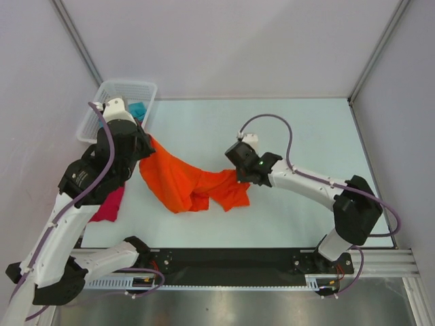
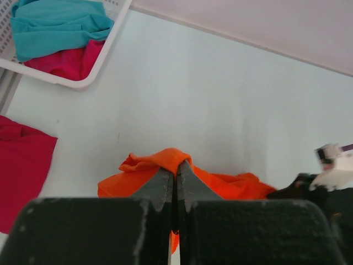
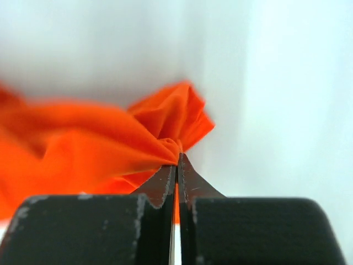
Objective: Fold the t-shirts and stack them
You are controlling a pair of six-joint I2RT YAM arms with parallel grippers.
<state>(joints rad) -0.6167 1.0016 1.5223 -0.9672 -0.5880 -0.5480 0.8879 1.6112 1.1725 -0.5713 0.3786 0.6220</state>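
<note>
Farthest to the left gripper's (image 2: 176,164) left and ahead of it stands the basket (image 2: 105,52), at the table's (image 1: 306,129) far left corner. In the basket a teal t-shirt (image 2: 55,25) lies bunched on top of a pink t-shirt (image 2: 69,62). Nearer, to the same gripper's left, a second pink t-shirt (image 2: 22,165) lies flat on the table, apart from the basket, partly under the left arm in the overhead view.

The left gripper is clenched on the orange t-shirt (image 1: 183,183) – its two fingers meet with a ridge of orange cloth pinched between the tips. From that pinch the cloth falls away below and to the gripper's right, and the end it holds is raised off the table.

The orange t-shirt stretches between the two grippers as a crumpled band that sags to the tabletop in the middle, where it lies in loose folds.

At the band's other end the right gripper (image 3: 177,157) is clamped shut on the cloth as well – a gathered knot of orange sits right at its fingertips, and the rest of the shirt spreads to that gripper's left. To its right there is only pale tabletop.
</note>
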